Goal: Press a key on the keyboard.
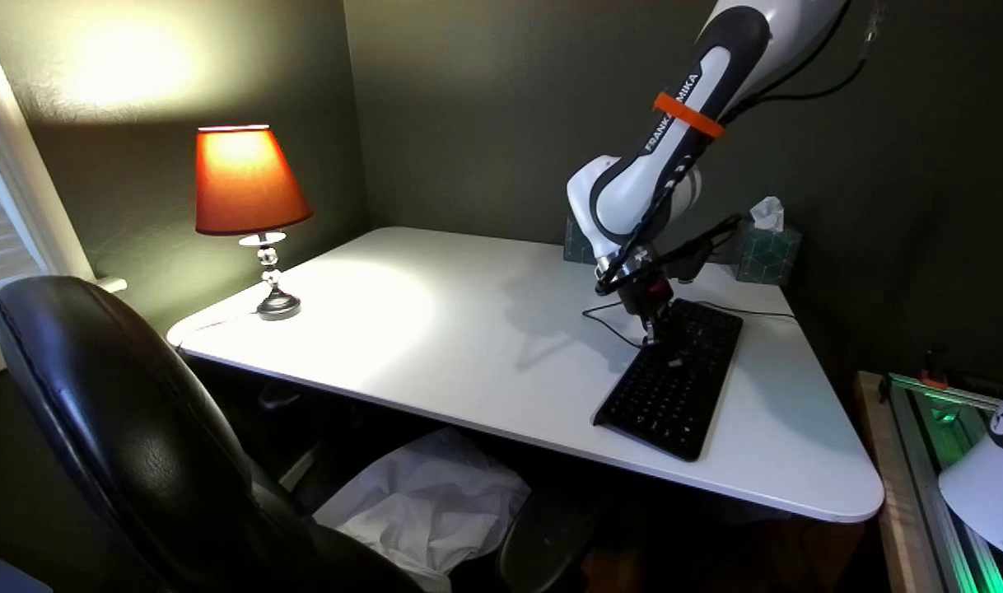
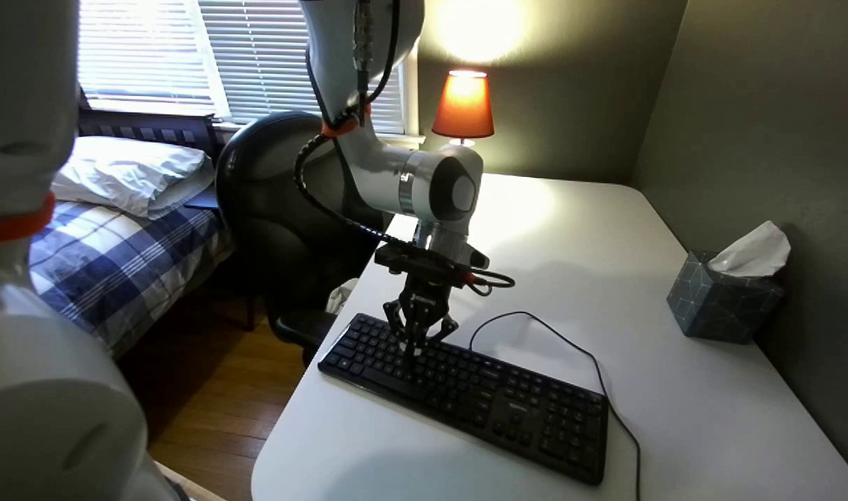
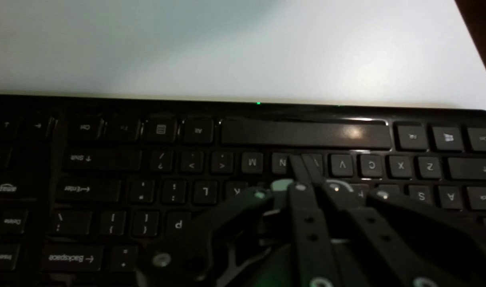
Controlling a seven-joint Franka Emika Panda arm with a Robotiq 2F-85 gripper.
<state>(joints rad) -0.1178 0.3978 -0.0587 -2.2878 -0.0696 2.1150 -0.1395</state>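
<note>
Clenched on nothing, apparently to make one narrow poker, a robot's hand (image 3: 302,157) points down where the N key (image 3: 279,163) borders its three-o'clock neighbor (image 3: 318,159) in the wrist view; whether it touches cannot be told. In an exterior view, the keyboard (image 1: 678,379) lies at three o'clock from the middle of the table (image 1: 452,329), probably for easy reach.

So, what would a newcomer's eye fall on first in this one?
Probably the lit orange-red lamp, glowing at the end of the white desk away from the keyboard. Next, the large white-and-black robot arm angled down over that keyboard, its fingers together, their tips right next to the N key in the wrist view; whether they touch a key can't be told.
</note>
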